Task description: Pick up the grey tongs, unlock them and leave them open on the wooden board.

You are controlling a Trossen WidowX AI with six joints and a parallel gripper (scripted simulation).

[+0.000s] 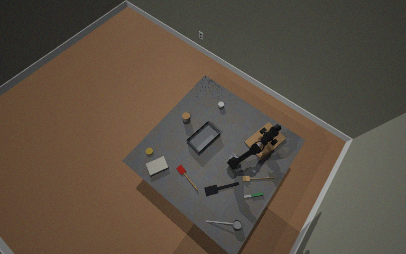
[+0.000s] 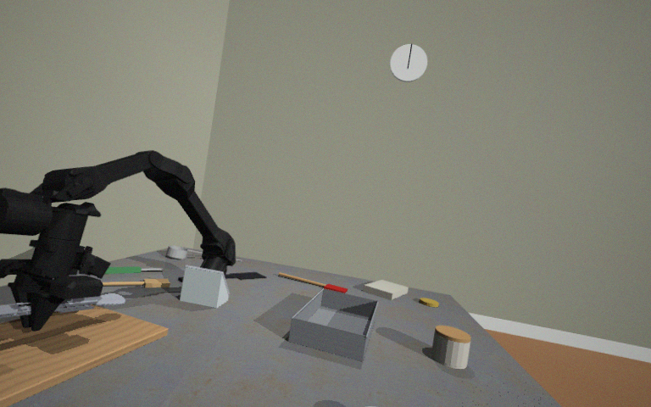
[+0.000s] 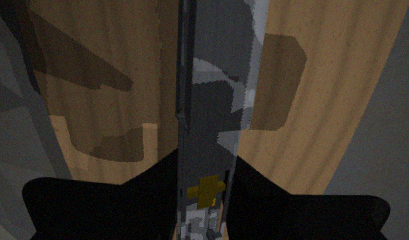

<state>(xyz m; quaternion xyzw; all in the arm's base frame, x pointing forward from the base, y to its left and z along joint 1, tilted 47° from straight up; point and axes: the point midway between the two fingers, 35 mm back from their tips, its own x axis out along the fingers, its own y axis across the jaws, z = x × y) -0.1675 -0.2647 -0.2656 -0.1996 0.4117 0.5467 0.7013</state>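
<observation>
My gripper (image 2: 35,318) (image 3: 204,152) is shut on the grey tongs (image 2: 109,299) (image 3: 211,110), its fingers pointing down low over the wooden board (image 1: 252,141) (image 2: 132,330) (image 3: 341,90). The tongs lie nearly level across the fingers, just above the board. In the wrist view they run up the middle, with a small yellow piece between the fingers. The tongs' arms are pressed close together there; the lock's state cannot be told. Whether the fingertips touch the board is unclear. The roasting tin (image 1: 193,147) (image 2: 324,345) holds nothing. In the top view the arm hides the fingers and most of the tongs.
A pale wedge-shaped block (image 2: 202,287) stands by the arm's base. A wooden-handled brush (image 1: 246,178) (image 2: 156,283), a green-handled tool (image 1: 257,194) (image 2: 124,270) and a black spatula (image 1: 211,190) lie beyond it. A lidded jar (image 1: 185,117) (image 2: 451,348) stands to the right of the tin in the exterior view.
</observation>
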